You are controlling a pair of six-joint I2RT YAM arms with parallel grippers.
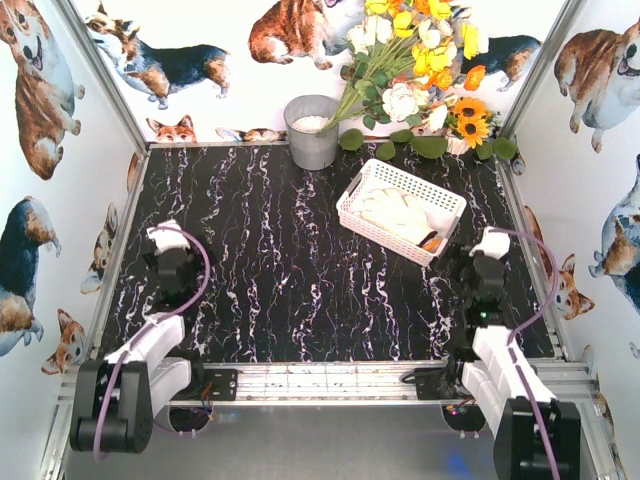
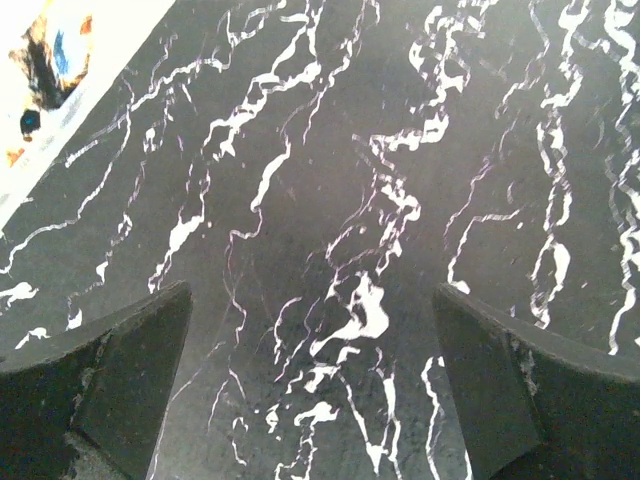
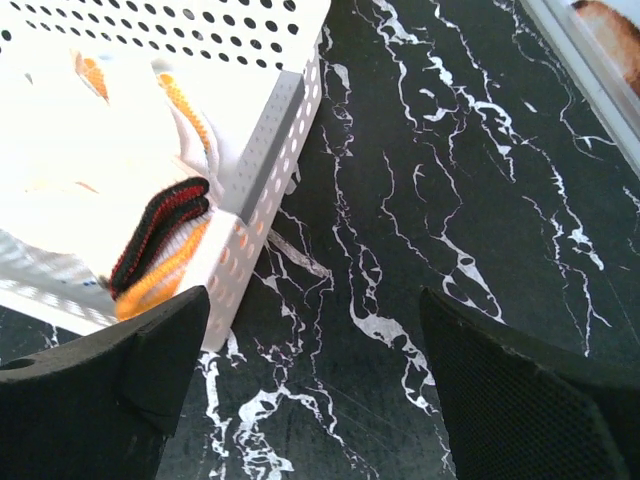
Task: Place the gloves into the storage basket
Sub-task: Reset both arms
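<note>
The white storage basket (image 1: pixel 440 203) stands at the back right of the black marble table. Cream-white gloves (image 1: pixel 395 213) lie inside it. In the right wrist view its near corner (image 3: pixel 268 140) is at the upper left, with the gloves (image 3: pixel 90 160) in it and an orange, red and black cuff (image 3: pixel 165 245) at the corner. My right gripper (image 3: pixel 315 335) is open and empty over bare table just beside that corner, seen from above at the basket's near right (image 1: pixel 465 265). My left gripper (image 2: pixel 310 340) is open and empty over bare table at the left (image 1: pixel 170 265).
A grey metal bucket (image 1: pixel 312 130) stands at the back centre. A bouquet of yellow and white flowers (image 1: pixel 420 60) leans over the back right corner. Printed walls with metal posts close in the table on three sides.
</note>
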